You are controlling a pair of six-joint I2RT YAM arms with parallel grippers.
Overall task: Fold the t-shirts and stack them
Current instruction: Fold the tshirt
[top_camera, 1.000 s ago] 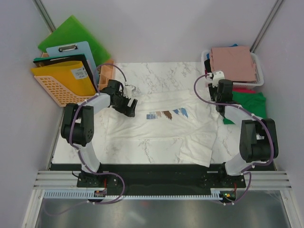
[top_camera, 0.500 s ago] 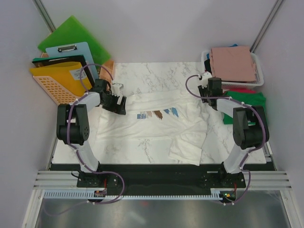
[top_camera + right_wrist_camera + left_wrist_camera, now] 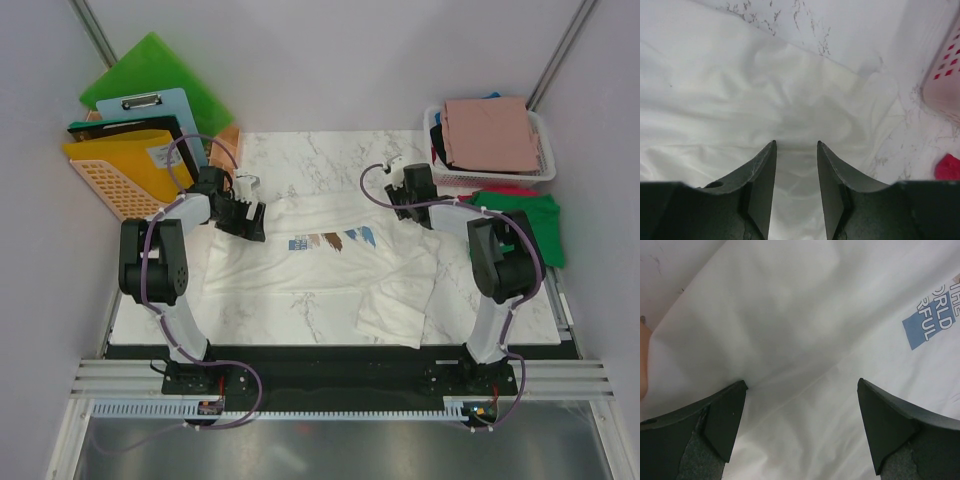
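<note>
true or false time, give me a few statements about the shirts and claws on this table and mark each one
1. The left claw stands wide open over the white shirt. True.
2. The pink shirt lies spread flat on the table. False: it sits on top of the white basket.
3. The white shirt's print faces up. True.
4. The green shirt lies on the left side of the table. False: it is on the right, just in front of the basket.
</note>
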